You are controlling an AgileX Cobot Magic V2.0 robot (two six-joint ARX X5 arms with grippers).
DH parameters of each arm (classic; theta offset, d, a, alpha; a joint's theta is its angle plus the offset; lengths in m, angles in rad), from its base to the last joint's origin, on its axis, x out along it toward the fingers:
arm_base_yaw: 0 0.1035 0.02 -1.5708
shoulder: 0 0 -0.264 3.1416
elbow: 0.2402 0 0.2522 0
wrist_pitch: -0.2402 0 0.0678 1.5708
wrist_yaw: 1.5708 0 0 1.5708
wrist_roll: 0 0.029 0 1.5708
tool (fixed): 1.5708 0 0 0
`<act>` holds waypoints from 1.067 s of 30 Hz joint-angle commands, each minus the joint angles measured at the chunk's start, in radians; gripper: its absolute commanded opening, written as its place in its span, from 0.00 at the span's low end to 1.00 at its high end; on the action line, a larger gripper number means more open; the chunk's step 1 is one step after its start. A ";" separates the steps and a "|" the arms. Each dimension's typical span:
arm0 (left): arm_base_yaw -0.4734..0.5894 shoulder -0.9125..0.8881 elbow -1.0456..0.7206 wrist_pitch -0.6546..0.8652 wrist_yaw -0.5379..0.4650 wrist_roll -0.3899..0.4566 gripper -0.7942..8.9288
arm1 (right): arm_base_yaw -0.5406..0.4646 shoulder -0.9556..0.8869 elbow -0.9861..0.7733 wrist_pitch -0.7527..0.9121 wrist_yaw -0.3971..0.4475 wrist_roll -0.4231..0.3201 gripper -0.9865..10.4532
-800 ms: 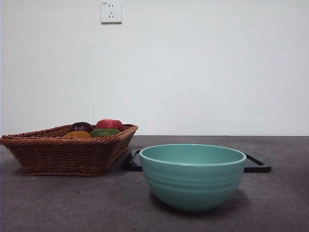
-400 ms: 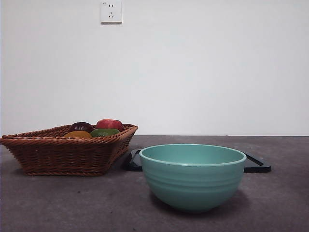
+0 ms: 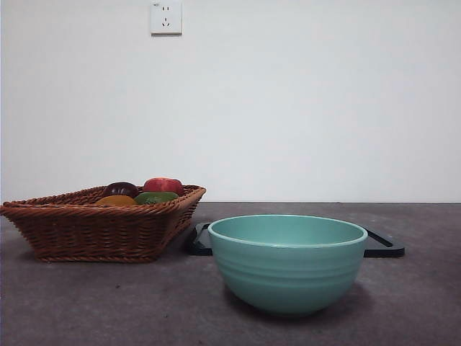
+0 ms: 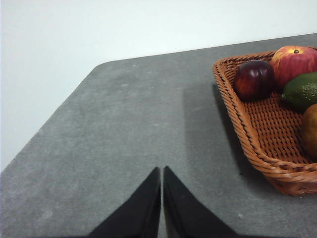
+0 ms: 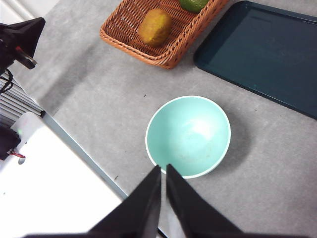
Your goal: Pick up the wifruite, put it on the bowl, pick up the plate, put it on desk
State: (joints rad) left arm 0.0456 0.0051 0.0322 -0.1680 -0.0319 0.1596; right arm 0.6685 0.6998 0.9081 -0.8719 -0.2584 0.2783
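Looking down, you see your right gripper closed and empty above the bowl, which sits empty near the desk's front edge. Your left gripper, also closed and empty, hangs beside the basket of fruit.

Lab bench, bare white wall, wall socket

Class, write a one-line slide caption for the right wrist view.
Right gripper, jaws shut, hovers above an empty teal bowl on the desk, near a fruit basket and black tray.
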 commanded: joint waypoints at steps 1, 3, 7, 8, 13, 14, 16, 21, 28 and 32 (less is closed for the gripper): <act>0.002 -0.002 -0.021 0.010 -0.005 0.004 0.09 | 0.005 -0.012 0.016 -0.005 0.000 -0.058 0.09; 0.002 -0.002 -0.021 0.010 -0.005 0.004 0.09 | -0.021 -0.040 0.016 0.005 0.000 -0.089 0.09; 0.002 -0.002 -0.021 0.010 -0.005 0.004 0.09 | -0.154 -0.109 0.010 0.126 -0.002 -0.186 0.09; 0.002 -0.002 -0.021 0.010 -0.005 0.004 0.09 | -0.193 -0.129 0.005 0.158 -0.001 -0.198 0.09; 0.002 -0.002 -0.021 0.010 -0.005 0.004 0.09 | -0.421 -0.263 -0.101 0.358 0.024 -0.275 0.09; 0.002 -0.002 -0.021 0.010 -0.005 0.004 0.09 | -0.457 -0.293 -0.144 0.409 0.052 -0.282 0.09; 0.002 -0.002 -0.021 0.010 -0.005 0.004 0.09 | -0.518 -0.351 -0.241 0.509 0.107 -0.286 0.09; 0.002 -0.002 -0.021 0.010 -0.005 0.004 0.09 | -0.637 -0.511 -0.520 0.741 0.141 -0.267 0.09; 0.002 -0.002 -0.021 0.010 -0.005 0.004 0.09 | -0.676 -0.696 -0.775 0.816 0.257 -0.260 0.09; 0.002 -0.002 -0.021 0.010 -0.005 0.004 0.09 | -0.678 -0.696 -0.853 0.831 0.262 -0.246 0.09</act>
State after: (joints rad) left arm 0.0456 0.0051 0.0322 -0.1684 -0.0319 0.1596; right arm -0.0078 0.0036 0.0601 -0.0559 0.0010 0.0158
